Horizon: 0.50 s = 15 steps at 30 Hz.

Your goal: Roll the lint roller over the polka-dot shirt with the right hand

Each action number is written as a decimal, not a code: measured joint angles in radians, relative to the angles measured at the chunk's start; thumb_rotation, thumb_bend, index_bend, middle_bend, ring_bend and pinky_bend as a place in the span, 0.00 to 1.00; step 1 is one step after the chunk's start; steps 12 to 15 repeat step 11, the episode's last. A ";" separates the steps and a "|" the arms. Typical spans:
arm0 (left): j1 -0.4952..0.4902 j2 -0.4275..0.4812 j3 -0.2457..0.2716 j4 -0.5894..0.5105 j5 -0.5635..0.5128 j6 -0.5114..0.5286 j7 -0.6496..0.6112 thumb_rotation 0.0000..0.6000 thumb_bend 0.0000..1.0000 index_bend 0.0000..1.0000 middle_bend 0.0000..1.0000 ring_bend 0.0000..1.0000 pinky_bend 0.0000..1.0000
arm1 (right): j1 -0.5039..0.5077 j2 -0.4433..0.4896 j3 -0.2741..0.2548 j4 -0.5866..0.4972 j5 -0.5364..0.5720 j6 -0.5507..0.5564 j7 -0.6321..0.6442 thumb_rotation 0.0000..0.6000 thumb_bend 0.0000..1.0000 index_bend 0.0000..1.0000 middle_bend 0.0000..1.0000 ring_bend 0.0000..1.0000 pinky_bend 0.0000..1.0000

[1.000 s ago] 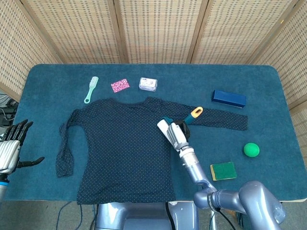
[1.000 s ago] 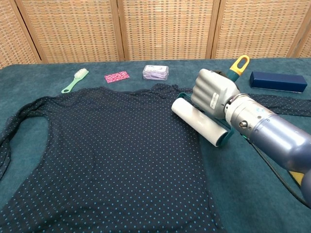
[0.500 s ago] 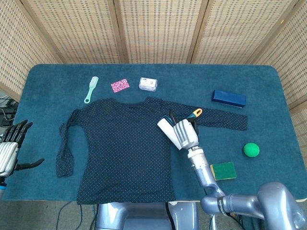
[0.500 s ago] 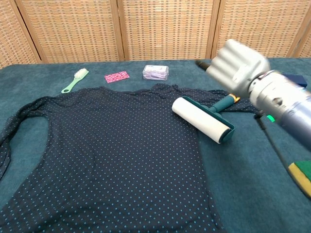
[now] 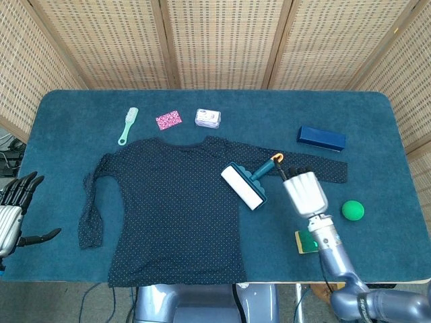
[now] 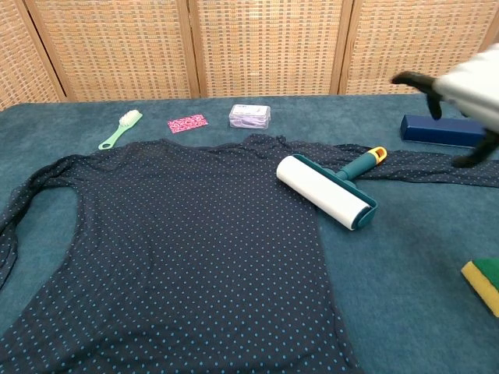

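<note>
The shirt point(image 5: 168, 215) lies flat on the desk point(image 5: 404, 134), which is covered in a napped teal cloth. The shirt is thin dark navy fabric sprinkled with small pale dots, its sleeves spread to either side and its neckline toward the far edge.

The roller point(image 5: 244, 186) rests on the shirt's right chest area, held by nothing. Its white cylindrical drum sits in a teal frame, and a slim teal handle with an orange looped end points toward the right sleeve.

The right robot hand point(image 5: 304, 191) hovers beside the roller's handle end, apart from it, fingers spread and holding nothing; its shell is smooth pale grey with dark fingertips. In the chest view it shows blurred at the top right corner point(image 6: 460, 78).

The left robot hand point(image 5: 15, 208) hangs off the desk's left edge, dark fingers apart and empty.

Along the far side lie a mint plastic brush point(image 5: 128, 125) with pale bristles, a flat pink patterned card point(image 5: 168, 120) and a small clear rectangular box point(image 5: 207, 118). A dark blue oblong box point(image 5: 321, 138) sits by the right sleeve. A round green ball point(image 5: 352, 210) and a green-and-yellow square sponge point(image 5: 307, 241) lie near the right front.
</note>
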 measured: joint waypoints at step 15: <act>0.025 -0.006 0.011 -0.025 0.019 0.040 0.054 1.00 0.00 0.00 0.00 0.00 0.00 | -0.231 0.128 -0.104 -0.054 -0.214 0.131 0.258 1.00 0.00 0.00 0.00 0.00 0.00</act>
